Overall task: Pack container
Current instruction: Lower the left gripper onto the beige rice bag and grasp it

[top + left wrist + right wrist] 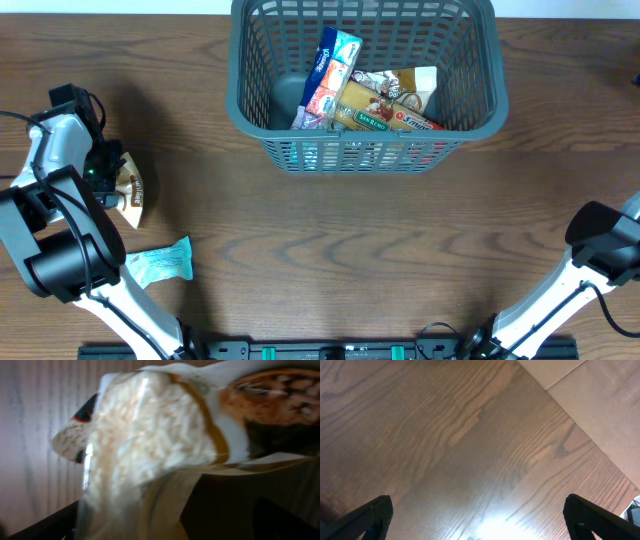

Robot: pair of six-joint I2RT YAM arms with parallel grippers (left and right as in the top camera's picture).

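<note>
The left tool point(116, 178) was clamped on a clear plastic packet of pale grains with brown print point(150, 445), so the pick-up was in hand. Next it would need carrying over the rim of the large dark grey slotted plastic basket point(480, 120), far-centre on the brown wooden bench point(330, 240). The right tool point(480, 515) hung, fingers apart. Some labels in the basket were partly readable.

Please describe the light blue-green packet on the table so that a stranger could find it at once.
Start from the grey container at the far edge of the table; only two packets are outside it, both by the left arm. The teal packet lies nearer the arm's base, and its pale blue-green colour separates it from the brown-and-white packet.
</note>
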